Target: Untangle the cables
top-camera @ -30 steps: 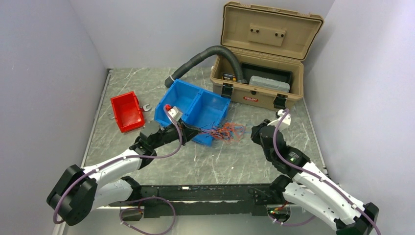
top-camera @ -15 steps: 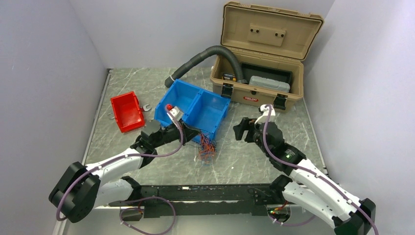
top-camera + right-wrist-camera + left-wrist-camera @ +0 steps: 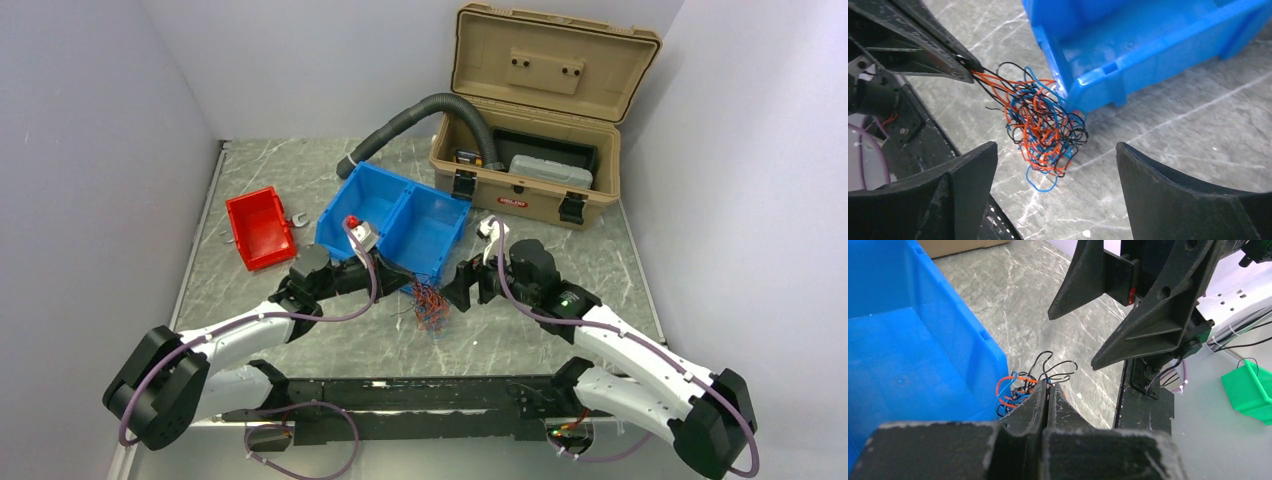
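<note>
The cables are a tangled bunch of thin red, blue and black wires. They hang from my left gripper, just in front of the blue bin. In the left wrist view that gripper is shut on a few strands, with the cables bunched past its tips. My right gripper stands wide open to the right of the bunch. In the right wrist view the cables dangle just beyond the right gripper, touching neither of its fingers, and the left gripper's tip pinches their top.
An open tan toolbox stands at the back right with a thick grey hose leading out of it. A small red bin sits at the left. Walls close in both sides. The black base rail runs along the near edge.
My right gripper has let go of the cables, opened wide and swung left toward them. The wires, earlier stretched out to the right, now hang bunched from the left gripper.
</note>
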Controlling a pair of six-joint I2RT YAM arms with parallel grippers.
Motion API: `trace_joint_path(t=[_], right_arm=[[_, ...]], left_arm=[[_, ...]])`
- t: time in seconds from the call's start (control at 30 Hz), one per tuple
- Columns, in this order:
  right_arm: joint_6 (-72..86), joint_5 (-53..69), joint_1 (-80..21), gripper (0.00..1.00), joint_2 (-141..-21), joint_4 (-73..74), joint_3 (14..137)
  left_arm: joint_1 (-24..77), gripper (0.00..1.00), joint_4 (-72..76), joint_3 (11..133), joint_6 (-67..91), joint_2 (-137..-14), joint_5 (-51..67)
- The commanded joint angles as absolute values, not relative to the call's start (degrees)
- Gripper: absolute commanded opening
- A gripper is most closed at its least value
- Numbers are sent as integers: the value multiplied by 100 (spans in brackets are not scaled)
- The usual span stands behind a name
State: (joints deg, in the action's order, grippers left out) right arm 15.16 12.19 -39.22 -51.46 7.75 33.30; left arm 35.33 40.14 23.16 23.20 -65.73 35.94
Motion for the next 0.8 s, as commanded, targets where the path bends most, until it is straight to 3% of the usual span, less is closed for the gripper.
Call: trace_joint_path(t=[0.0, 0.3, 0.43, 0.6, 0.77], right_arm=[[1455, 1767, -3959, 91, -5220, 72, 3304], [1809, 1315, -4317, 84, -5818, -668, 3080], [1801, 1240, -4467, 72, -6018, -885, 3039], [1897, 1082, -4543, 41, -6002, -883, 3088], [1873, 1091, -4564, 41, -5940, -883, 3113]], left_arm=[[3533, 0, 4514, 2432, 2272, -6471, 3803], [3551, 0, 4523, 2444, 2260, -6474, 3842], [3552, 0, 4521, 2422, 2235, -6417, 3830], [3555, 0, 4483, 2387, 2198, -6309, 3815], [3555, 0, 4691, 2288, 2249, -6162, 3889]])
